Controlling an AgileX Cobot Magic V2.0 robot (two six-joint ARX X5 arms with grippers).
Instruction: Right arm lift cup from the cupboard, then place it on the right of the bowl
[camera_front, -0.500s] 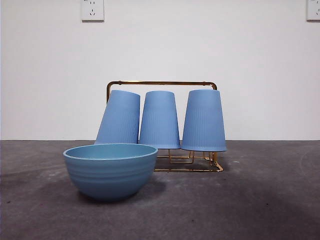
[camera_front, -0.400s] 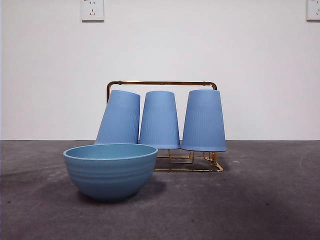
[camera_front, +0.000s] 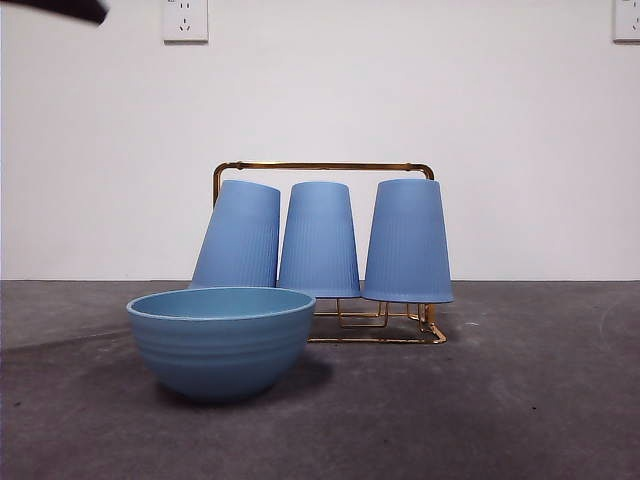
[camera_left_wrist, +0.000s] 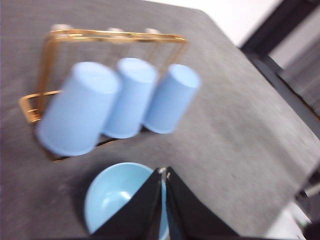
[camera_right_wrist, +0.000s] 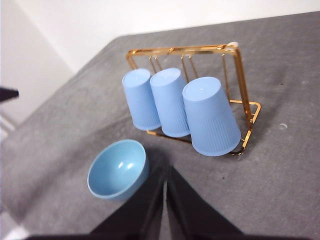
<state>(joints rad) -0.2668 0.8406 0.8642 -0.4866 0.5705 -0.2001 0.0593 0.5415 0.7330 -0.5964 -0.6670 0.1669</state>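
Wrist views only: bowl (camera_right_wrist: 118, 170) inside pale, glossy, empty. Front view only: cups hang upside down, rims clear of table (camera_front: 520, 400).
Rack (camera_front: 322, 167): gold wire, mid-table, just behind bowl.
Cups: three ribbed blue tumblers on rack; right cup (camera_front: 407, 240) upright, left cup (camera_front: 240, 235) tilted.
Right gripper (camera_right_wrist: 165, 175): above table, jaws nearly together, empty.
Left gripper (camera_left_wrist: 164, 173): high up, left of bowl, jaws pressed together, empty.

Ribbed blue cups (camera_front: 319, 240), gold cupboard (camera_front: 324, 167)

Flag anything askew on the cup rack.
The leftmost cup in the front view leans toward its neighbour, while the middle cup and right cup hang straight on the gold rack. Nothing is spilled or damaged.
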